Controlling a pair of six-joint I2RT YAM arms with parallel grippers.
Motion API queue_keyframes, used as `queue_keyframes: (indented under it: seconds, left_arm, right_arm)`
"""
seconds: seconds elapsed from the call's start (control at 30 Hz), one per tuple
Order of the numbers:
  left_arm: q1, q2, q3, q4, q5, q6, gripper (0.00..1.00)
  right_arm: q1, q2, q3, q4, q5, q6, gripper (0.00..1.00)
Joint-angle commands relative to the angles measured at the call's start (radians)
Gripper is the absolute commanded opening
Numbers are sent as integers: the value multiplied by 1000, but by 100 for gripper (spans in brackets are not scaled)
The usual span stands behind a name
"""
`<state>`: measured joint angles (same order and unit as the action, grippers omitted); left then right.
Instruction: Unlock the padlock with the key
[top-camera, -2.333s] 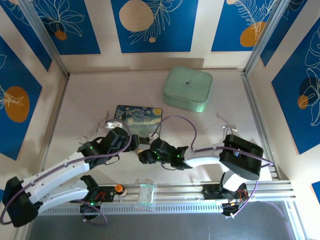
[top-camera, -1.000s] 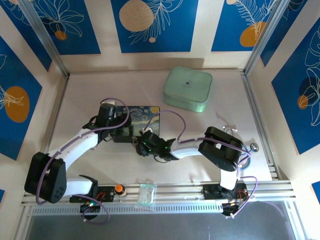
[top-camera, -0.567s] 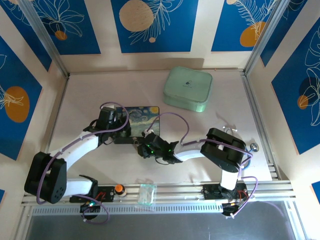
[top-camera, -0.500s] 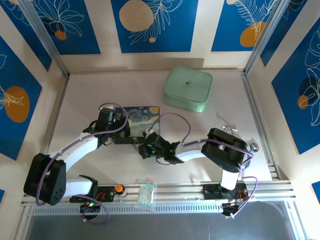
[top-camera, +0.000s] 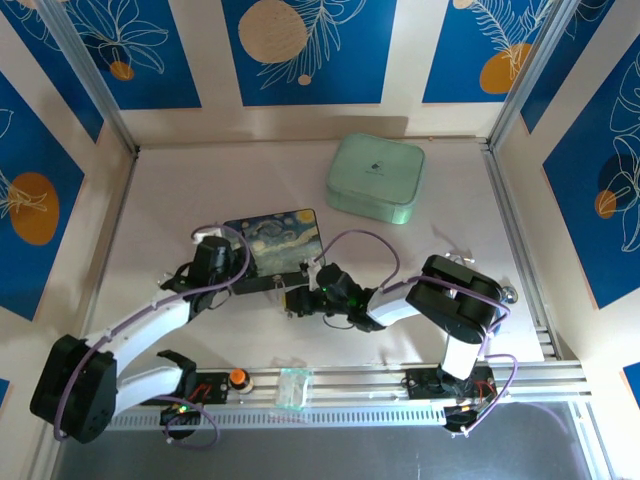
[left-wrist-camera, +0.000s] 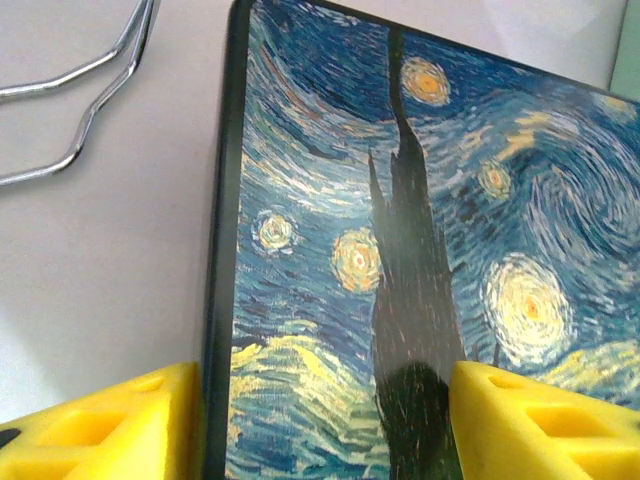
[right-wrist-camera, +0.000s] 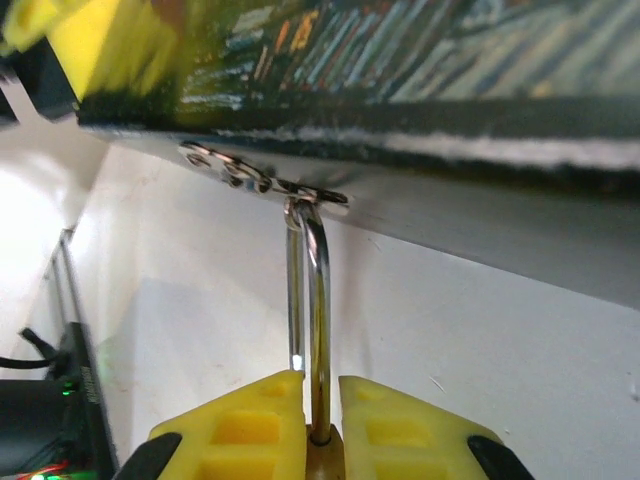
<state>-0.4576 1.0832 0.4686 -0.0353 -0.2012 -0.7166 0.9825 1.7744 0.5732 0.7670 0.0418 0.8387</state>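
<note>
The padlock's brass body (right-wrist-camera: 322, 458) sits pinched between the yellow fingers of my right gripper (right-wrist-camera: 320, 388), which is shut on it. Its thin silver shackle (right-wrist-camera: 318, 300) runs up through a small metal hasp (right-wrist-camera: 262, 183) on the near side of the Starry-Night box (top-camera: 272, 240). One shackle leg ends at the top of the left finger. In the top view the right gripper (top-camera: 299, 297) is just below the box's near edge. My left gripper (left-wrist-camera: 322, 405) is open over the box (left-wrist-camera: 330, 250), one finger beside its left edge. The key is out of view.
A mint-green box (top-camera: 375, 177) stands at the back right. A bent silver wire tool (left-wrist-camera: 75, 95) lies left of the patterned box. A silver ring (top-camera: 510, 293) lies at the right edge. A clear bag (top-camera: 293, 385) and an orange knob (top-camera: 238, 377) sit on the front rail.
The patterned box has turned slightly, its left end now nearer the front. The left gripper has come down by the box's left edge. The right gripper has closed on the padlock.
</note>
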Motion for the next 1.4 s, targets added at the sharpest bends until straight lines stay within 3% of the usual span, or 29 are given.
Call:
queue_keyframes:
  seconds: [0.0,0.2,0.27,0.43,0.57,0.7,0.83,1.0,1.13,1.37]
  left_arm:
    - [-78,-42,-59,-119,68,-80,62]
    - [-151,-82,-48,-193,42,-62,59]
    - [-189,-92,17,-291,-44,4,60]
    - [-208,-94,198,-474,-140,232,70]
    - [-240,-55,313,-523,-98,457,77]
    - [-248,17,408,-604,-164,503,79]
    - [-256,51,409,-515,-7,700,79]
    - [-275,136,527,-549,-41,911,77]
    - [-300,234,590,-597,77,1057,76]
    - [-348,387,613,-621,-34,1114,78]
  right_arm:
    - [-69,100,-81,-94,-32,223,6]
    - [-111,115,-107,-41,-73,235,3]
    - [-125,112,-120,-32,-77,240,3]
    - [-155,108,-146,-13,-93,250,3]
    - [-171,95,-172,4,-89,252,2]
    - [-176,73,-167,-38,-93,223,2]
    - [-179,50,-189,-41,-92,216,2]
    - [-201,32,-202,-61,-111,198,2]
    - [-216,34,-214,-47,-126,204,2]
    - [-228,33,-244,-15,-138,197,2]
